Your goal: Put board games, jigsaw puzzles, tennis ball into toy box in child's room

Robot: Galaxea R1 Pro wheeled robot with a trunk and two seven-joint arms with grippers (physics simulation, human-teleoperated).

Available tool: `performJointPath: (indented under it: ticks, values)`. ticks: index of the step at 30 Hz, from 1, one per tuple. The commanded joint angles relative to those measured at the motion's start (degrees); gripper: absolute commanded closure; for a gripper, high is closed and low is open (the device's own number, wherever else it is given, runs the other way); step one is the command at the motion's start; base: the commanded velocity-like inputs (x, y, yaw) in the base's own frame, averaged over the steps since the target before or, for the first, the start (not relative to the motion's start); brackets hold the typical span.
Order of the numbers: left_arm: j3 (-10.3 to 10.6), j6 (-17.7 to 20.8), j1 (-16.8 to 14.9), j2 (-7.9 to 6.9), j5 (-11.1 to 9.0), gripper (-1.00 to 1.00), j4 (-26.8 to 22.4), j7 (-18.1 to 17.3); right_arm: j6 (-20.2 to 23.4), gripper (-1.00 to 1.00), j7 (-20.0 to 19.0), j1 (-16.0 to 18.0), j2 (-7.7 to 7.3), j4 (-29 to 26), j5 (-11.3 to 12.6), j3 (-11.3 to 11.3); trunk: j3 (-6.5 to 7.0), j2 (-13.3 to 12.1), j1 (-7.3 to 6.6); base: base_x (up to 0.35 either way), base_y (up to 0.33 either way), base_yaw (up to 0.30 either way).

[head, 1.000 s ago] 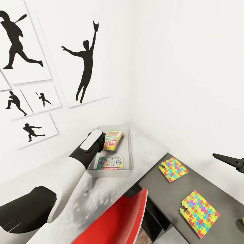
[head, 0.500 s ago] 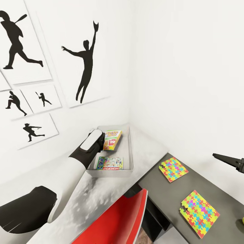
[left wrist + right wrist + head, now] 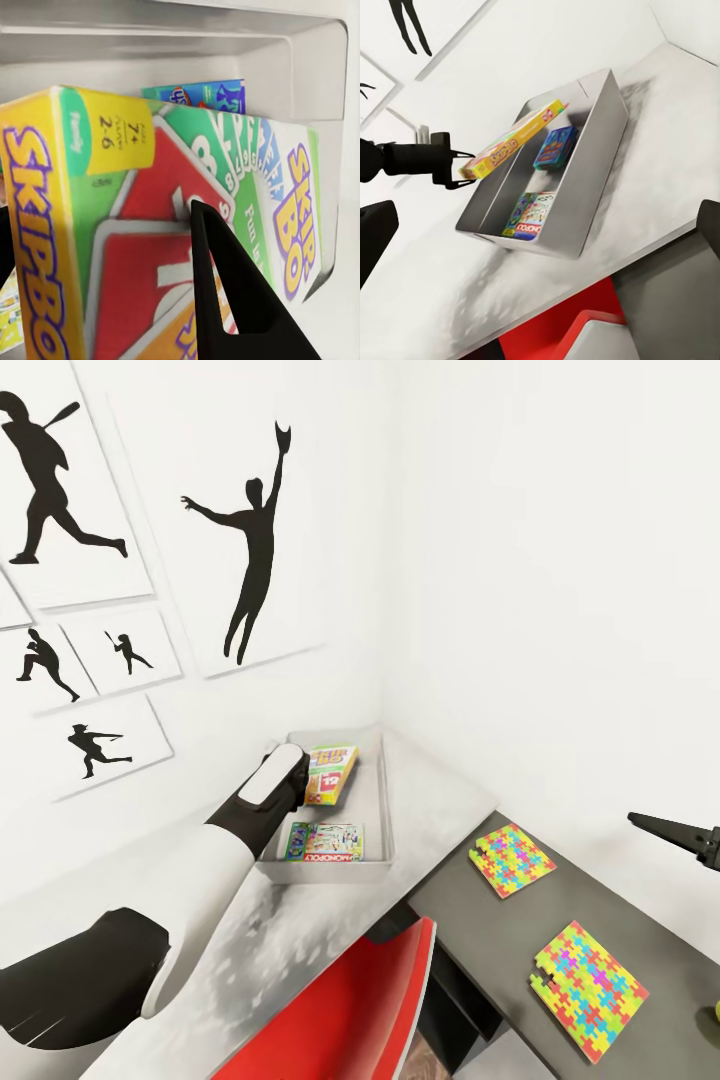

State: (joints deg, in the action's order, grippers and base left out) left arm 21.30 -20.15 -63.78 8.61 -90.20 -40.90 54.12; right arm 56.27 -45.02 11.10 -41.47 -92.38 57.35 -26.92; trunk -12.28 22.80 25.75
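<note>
SKIP-BO box point(image 3: 514, 139), a flat, stiff, light carton with glossy faces that probably slip, hung tilted over the toy box point(image 3: 600, 161) on the worktop point(image 3: 430, 800), pinched at one short end by the left gripper point(image 3: 456, 168). MONOPOLY point(image 3: 529, 216) and the blue game point(image 3: 555, 147) lay inside. An edge pinch suited it. Right gripper point(image 3: 668, 829): open and empty.

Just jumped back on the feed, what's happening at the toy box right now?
The left claw holds the SKIP-BO box tilted over the toy box. The Monopoly box and the small blue game already lie inside. Two jigsaw puzzles and the tennis ball sit on the lower dark desk. The right claw hangs idle.
</note>
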Motion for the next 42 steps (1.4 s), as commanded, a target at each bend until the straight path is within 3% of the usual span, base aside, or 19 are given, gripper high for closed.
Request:
performJointPath:
  ticks: [1,42]
  values:
    - [0.2,-0.4,-0.1,-0.01,-0.2,1.0,0.1,-0.1,0.2,-1.0,-0.2,0.1,-0.01,0.0,-0.1,0.0,-0.12,0.1,0.03,0.0,0.0,0.0]
    - [0.1,-1.0,0.0,-0.23,-0.4,1.0,0.4,-0.4,0.2,-1.0,-0.2,0.1,-0.01,0.0,-0.1,0.2,-0.12,0.1,0.03,0.0,0.0,-0.043]
